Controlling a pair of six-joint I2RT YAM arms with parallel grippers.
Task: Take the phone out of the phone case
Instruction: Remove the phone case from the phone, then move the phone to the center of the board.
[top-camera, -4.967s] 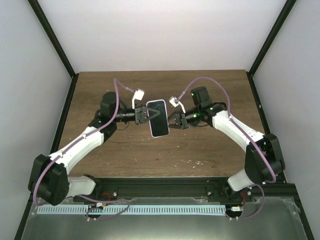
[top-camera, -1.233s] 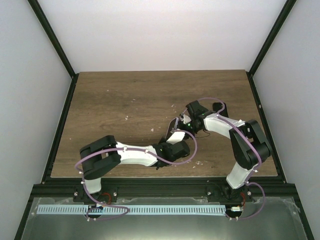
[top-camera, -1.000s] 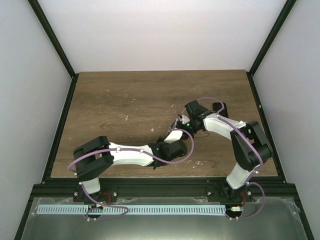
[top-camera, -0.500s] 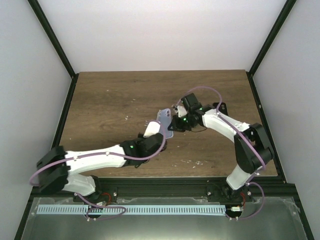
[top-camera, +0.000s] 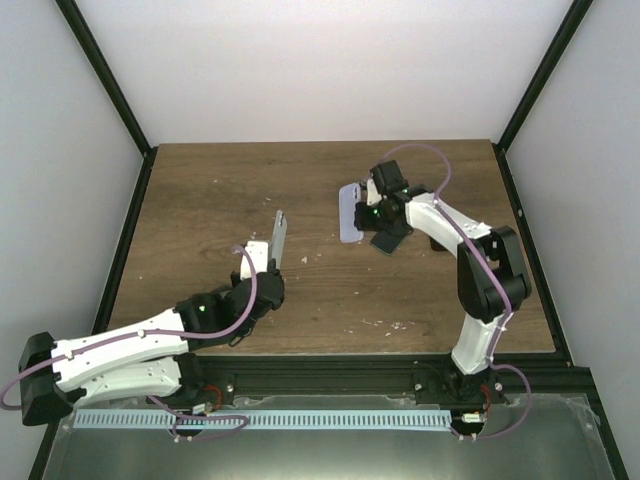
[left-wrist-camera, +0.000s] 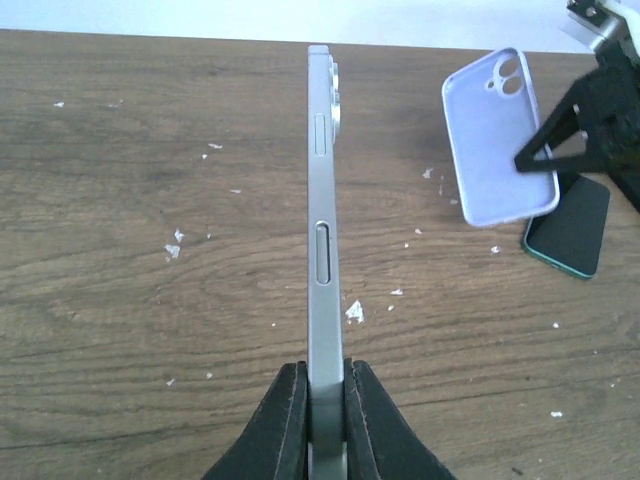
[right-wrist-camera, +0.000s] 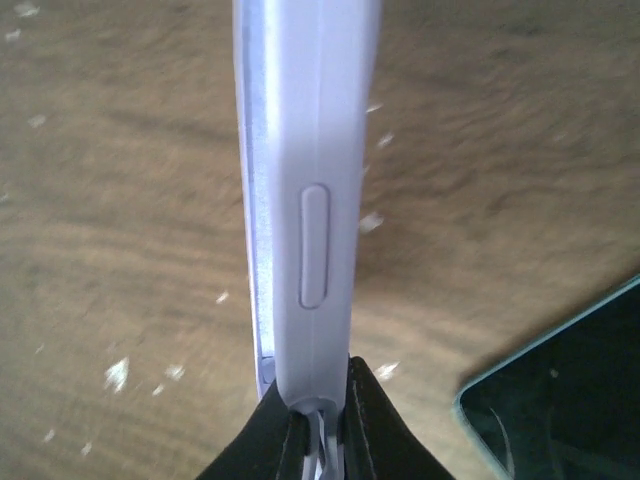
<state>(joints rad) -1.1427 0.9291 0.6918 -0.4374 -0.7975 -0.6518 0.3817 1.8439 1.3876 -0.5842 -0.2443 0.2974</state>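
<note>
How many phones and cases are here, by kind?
Phones: 3, the phone in the left gripper and two black phones lying on the table
Phone cases: 1, the phone case in the right gripper
Total: 4

Slim grey-sided smartphone (left-wrist-camera: 320, 220) edge-on, both faces hidden, lower end lost between the left fingers (left-wrist-camera: 275, 425), pale lilac soft phone case (right-wrist-camera: 310, 200) blurred, top cropped, base hidden by the right fingers (right-wrist-camera: 275, 432), dark teal-rimmed flat phone (right-wrist-camera: 560, 400) cropped at the frame's corner

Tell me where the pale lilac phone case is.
Top view, right of centre: the pale lilac phone case is pinched in the right gripper, beside a dark phone.
</note>
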